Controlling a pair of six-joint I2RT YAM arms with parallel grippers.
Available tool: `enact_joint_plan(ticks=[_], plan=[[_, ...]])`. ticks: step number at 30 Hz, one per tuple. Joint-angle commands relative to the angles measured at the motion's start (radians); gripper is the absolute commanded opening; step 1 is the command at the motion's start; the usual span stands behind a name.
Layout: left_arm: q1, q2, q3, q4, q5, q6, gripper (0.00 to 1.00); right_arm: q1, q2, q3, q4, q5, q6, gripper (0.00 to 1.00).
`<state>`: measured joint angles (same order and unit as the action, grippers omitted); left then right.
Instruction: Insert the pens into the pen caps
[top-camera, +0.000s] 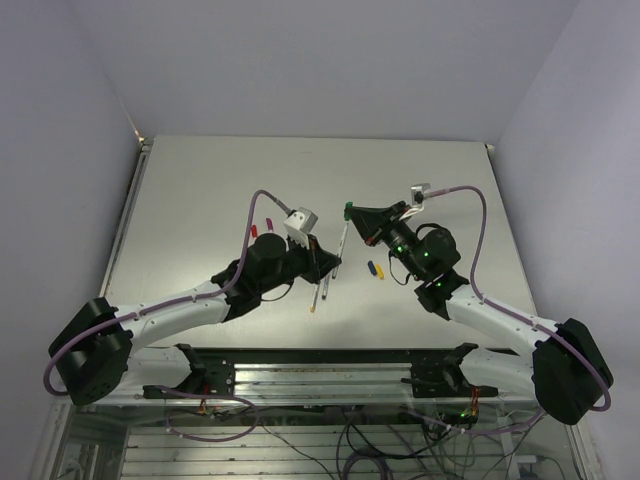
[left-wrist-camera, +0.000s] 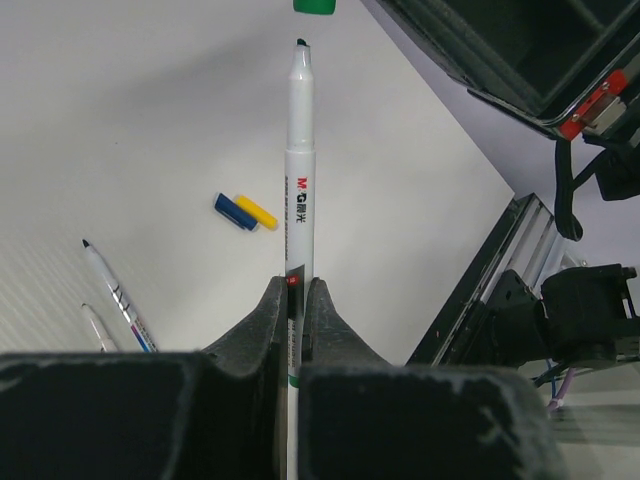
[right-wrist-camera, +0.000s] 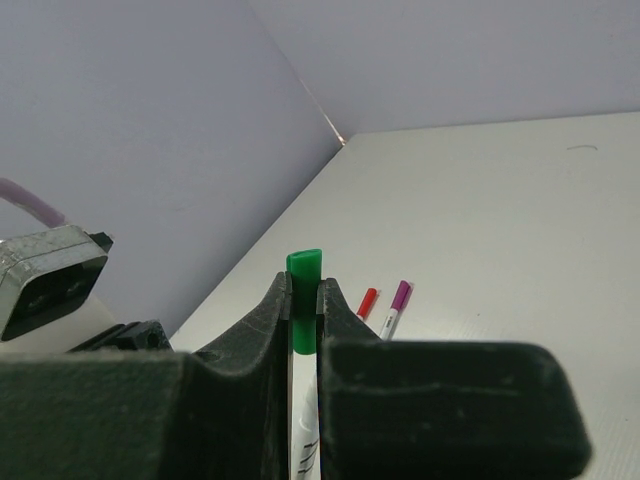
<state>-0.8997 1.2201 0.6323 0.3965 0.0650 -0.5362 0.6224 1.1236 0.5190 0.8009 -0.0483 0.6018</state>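
Left gripper (left-wrist-camera: 296, 290) clamped on a green-tipped pen (left-wrist-camera: 300, 170), right gripper (right-wrist-camera: 302, 285) pinching the green cap (right-wrist-camera: 304, 266) just beyond its tip; best kept coaxial and pushed straight

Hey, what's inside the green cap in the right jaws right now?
The pen, held by the left gripper, sits just short of the green cap, so it isn't in. The cap's hollow itself can't be seen.

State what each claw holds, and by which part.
Left claw: pen, by the rear of its barrel. Right claw: green cap, by its sides.
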Motion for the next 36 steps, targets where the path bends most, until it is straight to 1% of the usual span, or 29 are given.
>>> enact_joint_plan(ticks=[1,19,36], plan=[[-0.007,-0.026,-0.009,0.036,-0.01,-0.008,0.07,0.006,-0.013,-0.009,0.011,0.01,-0.022,0.0],[-0.006,-0.041,-0.015,0.048,-0.023,-0.01,0.07,0.007,-0.012,-0.017,0.006,0.002,-0.013,0.0],[-0.006,-0.014,-0.009,0.053,-0.014,-0.011,0.07,0.01,-0.007,-0.014,0.022,0.007,-0.005,0.0]])
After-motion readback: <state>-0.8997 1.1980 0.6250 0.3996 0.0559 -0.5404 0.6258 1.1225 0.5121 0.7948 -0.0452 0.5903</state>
